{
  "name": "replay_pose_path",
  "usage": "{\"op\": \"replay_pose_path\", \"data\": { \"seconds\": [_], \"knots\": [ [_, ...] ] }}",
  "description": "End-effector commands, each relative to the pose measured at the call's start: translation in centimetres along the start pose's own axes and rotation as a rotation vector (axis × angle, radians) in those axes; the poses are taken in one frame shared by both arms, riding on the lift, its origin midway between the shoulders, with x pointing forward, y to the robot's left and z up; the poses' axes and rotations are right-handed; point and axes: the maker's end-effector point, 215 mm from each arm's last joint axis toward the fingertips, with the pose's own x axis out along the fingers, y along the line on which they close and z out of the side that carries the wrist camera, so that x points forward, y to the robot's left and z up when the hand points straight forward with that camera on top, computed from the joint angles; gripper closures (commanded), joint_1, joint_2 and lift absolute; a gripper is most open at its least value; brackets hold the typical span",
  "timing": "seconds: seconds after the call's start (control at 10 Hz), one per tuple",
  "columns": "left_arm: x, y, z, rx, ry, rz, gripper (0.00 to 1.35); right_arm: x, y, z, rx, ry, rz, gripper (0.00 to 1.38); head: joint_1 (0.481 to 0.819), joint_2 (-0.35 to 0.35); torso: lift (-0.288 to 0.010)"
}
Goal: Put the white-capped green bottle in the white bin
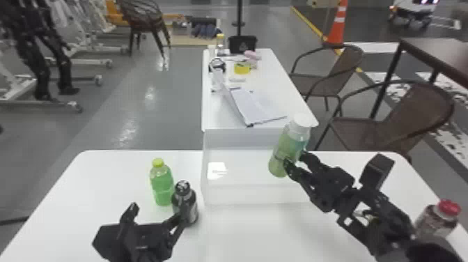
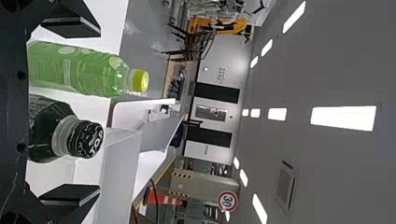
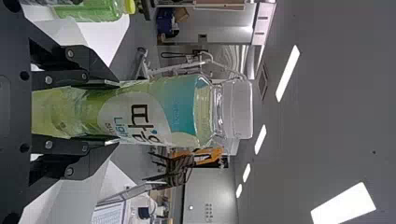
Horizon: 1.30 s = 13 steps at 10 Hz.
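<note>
Black robot legs (image 1: 38,62) stand on the far left, and a brown chair (image 1: 144,17) is far off to their right. The near table (image 1: 80,181) is white. At its near left is the left gripper (image 1: 156,214). Its two fingers are wide apart and they grip nothing. Just past it stands a bright green bottle with a yellow cap (image 1: 162,188). Right beside that, a bit nearer, is a dark bottle with a black and white cap (image 1: 183,200). One finger of the left gripper shows in front of the dark bottle's low part. I cannot tell if they touch.

Next, in the middle, is the big white bin (image 1: 240,139). Past it is the white far table (image 1: 285,90), with yellow tape (image 1: 242,68) at the far part and an open notebook (image 1: 259,106) at the near part.

The white-capped green bottle (image 1: 289,143) is up over the right side of the bin, cap on top, and it looks tipped to the right. The right gripper (image 1: 296,160) has it squeezed between its fingers, one on each side, low on the bottle. Near the right edge is a bottle with a red cap (image 1: 435,221). Two more brown chairs are farther off on the right, and an orange cone (image 1: 337,26) is far behind.
</note>
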Motion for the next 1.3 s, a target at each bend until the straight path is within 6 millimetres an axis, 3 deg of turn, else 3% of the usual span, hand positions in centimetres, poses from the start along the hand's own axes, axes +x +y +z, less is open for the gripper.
{"op": "replay_pose_path", "data": {
  "seconds": [0.0,0.5,0.8,1.2],
  "knots": [
    [0.0,0.0,-0.1,-0.002,0.002,0.001,0.13,0.5,-1.0,0.8,-0.017,-0.032,-0.021,0.86,0.549,0.000,-0.100],
    [-0.1,0.2,-0.2,-0.006,0.005,0.002,0.13,1.6,-5.0,-3.4,-0.022,0.018,-0.099,0.87,0.549,0.000,-0.100],
    [-0.1,0.3,-0.3,-0.010,0.007,0.004,0.13,1.1,-7.8,-5.6,-0.010,0.061,-0.150,0.87,0.549,0.000,-0.100],
    [-0.3,0.4,-0.5,-0.016,0.009,0.006,0.13,0.1,-8.4,-8.1,0.028,0.097,-0.174,0.87,0.549,0.000,-0.100]
  ]
}}
